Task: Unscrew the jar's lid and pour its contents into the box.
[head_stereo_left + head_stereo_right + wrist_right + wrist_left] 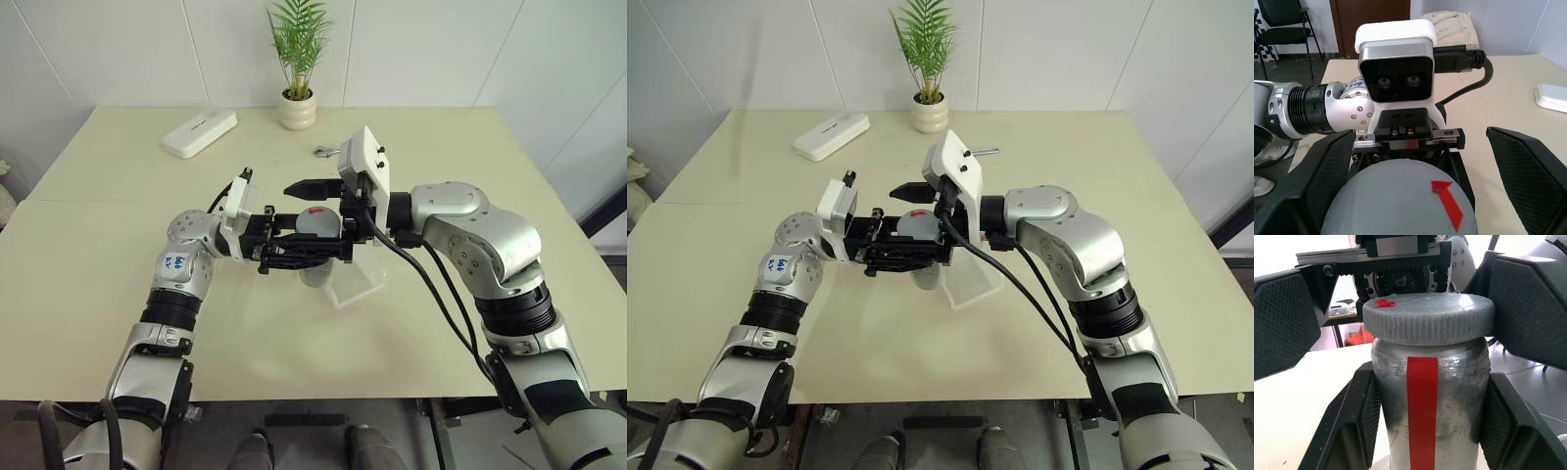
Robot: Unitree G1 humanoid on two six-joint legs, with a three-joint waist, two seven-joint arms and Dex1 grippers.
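My left gripper (312,247) is shut on the jar (1425,401), a clear cylinder with a red stripe, and holds it upright above the table. The grey ribbed lid (1427,318) with a small red mark sits on the jar's mouth. My right gripper (1420,147) comes in from the opposite side and stands open. Its fingers (1530,308) flank the lid on both sides with gaps to its rim. The box (358,284), a shallow clear tray, lies on the table just beneath and right of the jar. The contents are hidden inside the jar.
A white oblong case (199,132) lies at the back left of the cream table (88,284). A potted plant (298,108) stands at the back edge. A small metal object (325,152) lies behind my right wrist.
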